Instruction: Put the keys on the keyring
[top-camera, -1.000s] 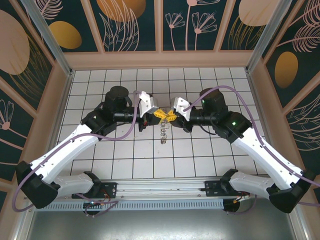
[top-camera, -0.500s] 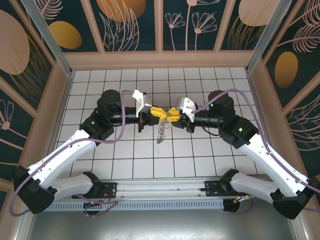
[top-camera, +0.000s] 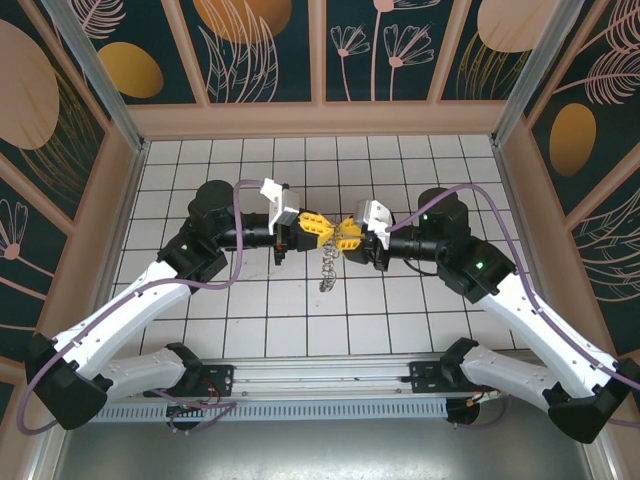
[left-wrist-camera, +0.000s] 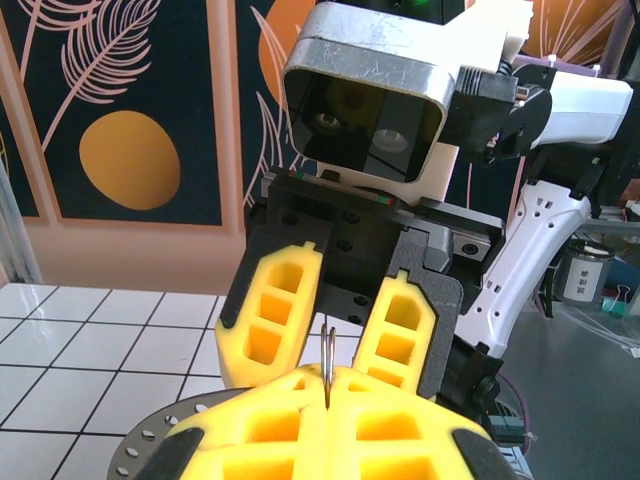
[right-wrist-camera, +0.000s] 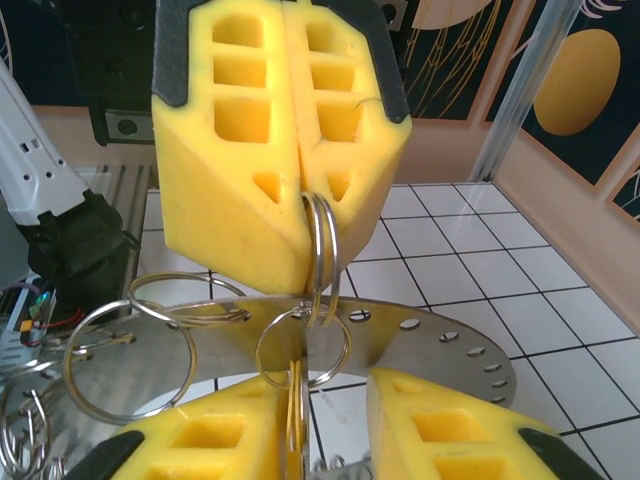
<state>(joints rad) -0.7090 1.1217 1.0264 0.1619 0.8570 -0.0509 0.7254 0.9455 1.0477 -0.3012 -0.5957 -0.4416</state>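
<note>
One meeting point, raised above the tabletop (top-camera: 300, 320). Left end effector (top-camera: 318, 226) clamped fully shut on one wire loop (right-wrist-camera: 320, 250) of the keyring (right-wrist-camera: 440, 350); the holed flat plate and spare loops hang beneath, probably so the loop stands edge-on for threading. Right end effector (top-camera: 348, 232) has its jaws partly apart, with a thin wire loop (right-wrist-camera: 293, 405) edge-on against one finger, close under the loops. No legible writing or branding.

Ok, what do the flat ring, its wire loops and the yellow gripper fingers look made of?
Flat ring: brushed grey metal, matte sheen, punched holes. Wire loops: bright steel-like wire, shiny, doubled coils. Left gripper fingers: yellow plastic, probably printed, hollow cells, matte.
</note>
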